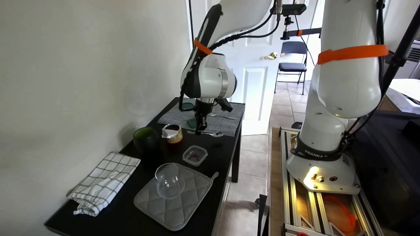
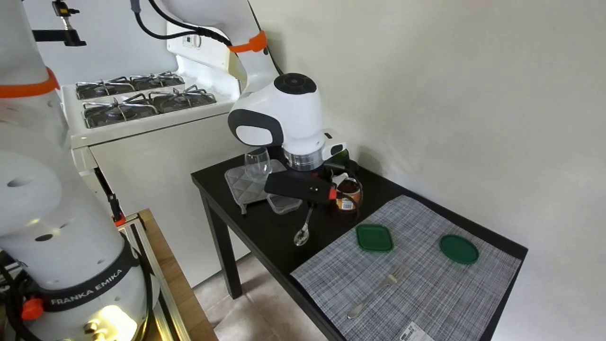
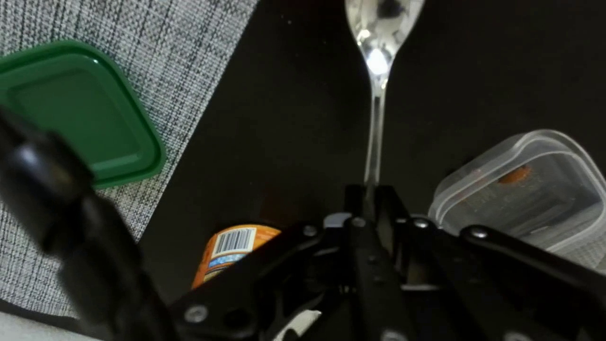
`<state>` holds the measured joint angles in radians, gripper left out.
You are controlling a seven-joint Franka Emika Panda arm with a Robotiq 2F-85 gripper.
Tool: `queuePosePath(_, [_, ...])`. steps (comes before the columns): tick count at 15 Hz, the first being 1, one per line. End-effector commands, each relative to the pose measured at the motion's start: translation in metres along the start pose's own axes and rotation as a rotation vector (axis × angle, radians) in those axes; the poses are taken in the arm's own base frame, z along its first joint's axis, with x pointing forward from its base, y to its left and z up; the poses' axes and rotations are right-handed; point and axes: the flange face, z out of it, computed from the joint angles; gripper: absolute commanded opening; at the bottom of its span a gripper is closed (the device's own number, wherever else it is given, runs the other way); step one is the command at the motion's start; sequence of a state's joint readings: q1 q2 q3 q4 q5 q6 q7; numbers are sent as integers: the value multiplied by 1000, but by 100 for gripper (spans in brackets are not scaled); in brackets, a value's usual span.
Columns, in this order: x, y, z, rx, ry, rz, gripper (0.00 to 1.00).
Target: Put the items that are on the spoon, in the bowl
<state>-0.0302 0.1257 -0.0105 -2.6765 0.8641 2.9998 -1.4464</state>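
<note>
Carrying the lot, desk (image 1: pixel 215 157): black, with the tub (image 1: pixel 176 137) on it.
Placemat (image 2: pixel 450 293): near the tub, probably laid for a place setting.
Pot holder (image 1: pixel 192 191): across the tub from the placemat, clear glass (image 1: pixel 169 183) parked on it, maybe just for cushioning.
Pincer (image 3: pixel 370 192): near the tub, clamped on the handle (image 3: pixel 375 142) of the spoon (image 3: pixel 378 83), imo so the scoop (image 3: pixel 378 28) is free to tip.
Tub: orange-tan, foil flap (image 1: pixel 169 133) peeled up; my best guess for the bowl is the small clear plastic container.
Spoon: scoop pointing away from the tub.
Dark spot (image 3: pixel 390 8): in the scoop; cargo or reflection, can't tell.
</note>
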Motion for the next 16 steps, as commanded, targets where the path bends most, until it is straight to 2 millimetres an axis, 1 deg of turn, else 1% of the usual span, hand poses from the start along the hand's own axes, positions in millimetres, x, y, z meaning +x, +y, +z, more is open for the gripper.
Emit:
queuePosePath(1, [-3,6,8,19,-32,16,3])
queuePosePath(8, [-3,10,21,56,-68,19,3])
queuePosePath(16, [2,14,35,70,-83,49,3])
